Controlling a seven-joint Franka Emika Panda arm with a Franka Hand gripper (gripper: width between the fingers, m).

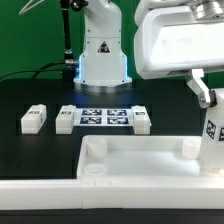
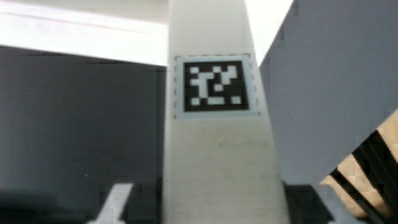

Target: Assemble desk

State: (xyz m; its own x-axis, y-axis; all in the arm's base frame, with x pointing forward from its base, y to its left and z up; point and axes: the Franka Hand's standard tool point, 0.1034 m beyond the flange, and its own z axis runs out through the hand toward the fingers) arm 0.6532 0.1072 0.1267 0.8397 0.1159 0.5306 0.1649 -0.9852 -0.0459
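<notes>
1. At 9 o'clock of the exterior view, the first leg [image 1: 34, 119] lies loose on the black table [image 1: 30, 90].
2. The second leg [image 1: 65, 119] lies just beside the marker board [image 1: 103, 117], at its 9 o'clock. The third leg [image 1: 141, 120] lies at its 3 o'clock.
3. The tabletop [image 1: 150, 160] sits at 6 o'clock of the marker board with its rim up. A round corner socket [image 1: 95, 170] is visible.
4. At 3 o'clock, the gripper [image 1: 207, 100] is clamped on the held leg [image 1: 213, 128] [image 2: 217, 130], which stands upright over the tabletop's far end. Whether the two touch cannot be told. In the wrist view, the fingers [image 2: 118, 203] flank the held leg and its tag [image 2: 217, 85] faces the camera.
</notes>
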